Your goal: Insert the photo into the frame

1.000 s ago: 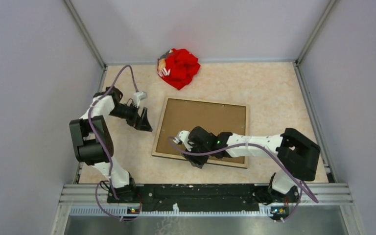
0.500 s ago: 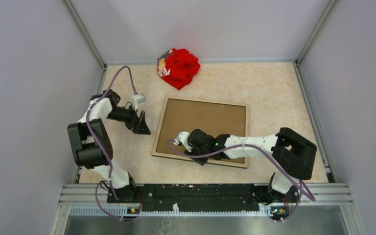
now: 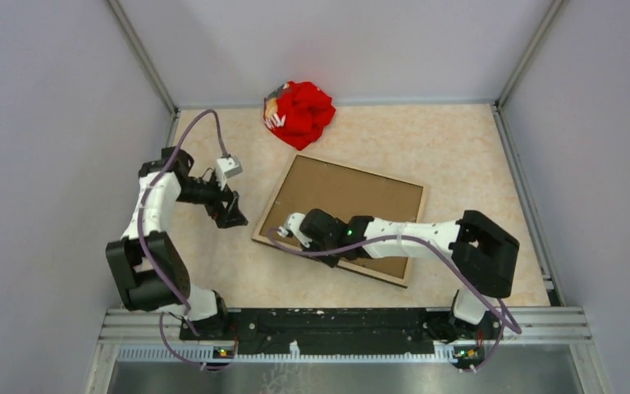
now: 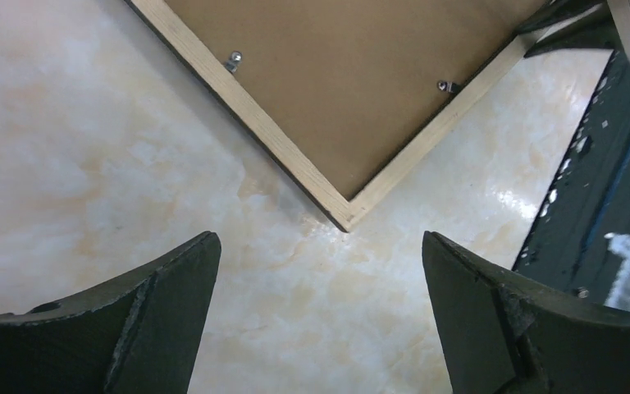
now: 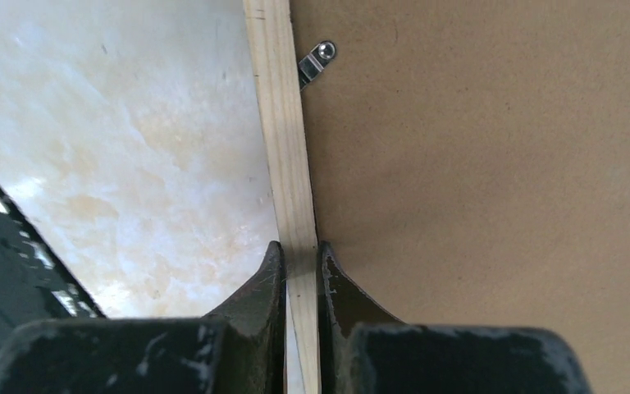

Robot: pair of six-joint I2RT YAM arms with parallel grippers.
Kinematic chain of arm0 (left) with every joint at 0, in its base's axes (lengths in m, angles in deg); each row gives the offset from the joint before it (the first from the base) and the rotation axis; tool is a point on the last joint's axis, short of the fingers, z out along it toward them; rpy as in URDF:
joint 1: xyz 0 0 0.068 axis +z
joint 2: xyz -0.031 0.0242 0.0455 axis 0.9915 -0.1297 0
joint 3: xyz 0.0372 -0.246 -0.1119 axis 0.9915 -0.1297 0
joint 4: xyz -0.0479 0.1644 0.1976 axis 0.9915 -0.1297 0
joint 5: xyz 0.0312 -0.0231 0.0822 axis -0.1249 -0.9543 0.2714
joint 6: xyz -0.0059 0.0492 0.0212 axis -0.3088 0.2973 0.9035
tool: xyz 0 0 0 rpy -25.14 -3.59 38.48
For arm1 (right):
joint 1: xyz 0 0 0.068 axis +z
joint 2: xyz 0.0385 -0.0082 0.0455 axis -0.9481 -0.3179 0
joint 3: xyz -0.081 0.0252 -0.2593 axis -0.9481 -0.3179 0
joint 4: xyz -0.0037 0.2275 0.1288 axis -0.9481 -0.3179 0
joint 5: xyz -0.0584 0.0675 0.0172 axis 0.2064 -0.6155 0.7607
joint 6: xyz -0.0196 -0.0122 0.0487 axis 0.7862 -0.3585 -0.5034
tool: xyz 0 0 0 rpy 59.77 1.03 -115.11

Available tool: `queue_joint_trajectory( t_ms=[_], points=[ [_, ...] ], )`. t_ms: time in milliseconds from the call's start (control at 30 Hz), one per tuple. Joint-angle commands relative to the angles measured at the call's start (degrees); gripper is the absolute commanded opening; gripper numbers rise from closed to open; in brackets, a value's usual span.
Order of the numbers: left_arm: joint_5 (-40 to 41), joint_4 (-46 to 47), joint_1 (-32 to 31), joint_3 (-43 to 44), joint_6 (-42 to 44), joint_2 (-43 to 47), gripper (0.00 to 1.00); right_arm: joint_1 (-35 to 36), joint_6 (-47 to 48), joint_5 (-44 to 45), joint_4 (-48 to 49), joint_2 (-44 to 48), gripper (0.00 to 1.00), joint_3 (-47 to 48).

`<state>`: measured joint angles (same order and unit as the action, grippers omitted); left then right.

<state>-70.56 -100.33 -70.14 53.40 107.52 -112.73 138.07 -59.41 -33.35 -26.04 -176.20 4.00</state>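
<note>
The frame (image 3: 276, 197) lies face down in the middle of the table, its light wood rim up. A brown board (image 3: 353, 197), the photo's back, fills it; the printed side is hidden. My right gripper (image 3: 332, 256) is shut on the frame's near rim; in the right wrist view its jaws (image 5: 299, 250) pinch the wood strip (image 5: 283, 148) beside the board (image 5: 476, 164). My left gripper (image 3: 234, 215) is open and empty, just left of the frame's near left corner. In the left wrist view that gripper (image 4: 318, 240) hangs over bare table below the corner (image 4: 344, 223).
A red cloth bundle (image 3: 299, 113) lies at the back wall. Small metal clips (image 5: 316, 61) sit on the frame's back, two in the left wrist view (image 4: 232, 59). The black base rail (image 3: 344, 320) runs along the near edge. Walls close in left and right.
The frame has turned clockwise on the table with my right gripper on its near rim. My left gripper has risen a little.
</note>
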Motion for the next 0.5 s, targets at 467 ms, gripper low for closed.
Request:
queue_joint_trajectory(
  t_ms=[467],
  points=[
    [-6.13,12.20,-2.29,-23.12,58.77,46.59,0.98,-9.30,-11.17,-16.50,-16.37,-1.17,0.00,36.23]
  ],
)
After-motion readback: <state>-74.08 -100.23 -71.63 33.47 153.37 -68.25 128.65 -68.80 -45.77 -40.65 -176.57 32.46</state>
